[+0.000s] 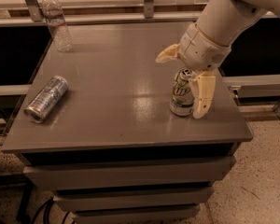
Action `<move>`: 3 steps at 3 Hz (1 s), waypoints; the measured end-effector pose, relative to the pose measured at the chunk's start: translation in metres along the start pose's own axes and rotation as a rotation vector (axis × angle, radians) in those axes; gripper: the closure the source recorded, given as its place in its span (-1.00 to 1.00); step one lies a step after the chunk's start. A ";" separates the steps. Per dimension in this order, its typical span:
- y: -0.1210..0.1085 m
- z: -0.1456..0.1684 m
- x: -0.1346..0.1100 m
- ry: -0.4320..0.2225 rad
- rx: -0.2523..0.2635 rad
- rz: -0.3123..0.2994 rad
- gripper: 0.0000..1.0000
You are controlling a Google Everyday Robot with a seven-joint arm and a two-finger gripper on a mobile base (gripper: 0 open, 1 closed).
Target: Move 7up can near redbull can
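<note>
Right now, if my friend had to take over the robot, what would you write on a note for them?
The gripper is at the right side of the table, jaws open about the 7up can, not closed on it.
The 7up can stands upright near the right front corner.
The redbull can lies on its side near the left front edge, far from the 7up can.
Done: the gripper is at the can.
Left: grip it, carry it left, and set it beside the redbull can.
</note>
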State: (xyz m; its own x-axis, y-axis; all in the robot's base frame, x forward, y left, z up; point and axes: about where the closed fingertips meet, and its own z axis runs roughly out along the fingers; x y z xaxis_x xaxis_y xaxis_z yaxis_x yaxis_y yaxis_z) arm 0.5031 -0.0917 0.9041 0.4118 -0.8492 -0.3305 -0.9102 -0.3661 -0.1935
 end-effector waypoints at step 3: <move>-0.011 0.009 0.033 0.008 -0.010 0.060 -1.00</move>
State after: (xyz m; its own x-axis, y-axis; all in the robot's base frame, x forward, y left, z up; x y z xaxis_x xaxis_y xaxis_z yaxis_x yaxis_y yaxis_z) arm 0.5268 -0.1124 0.8871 0.3561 -0.8728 -0.3337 -0.9337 -0.3182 -0.1640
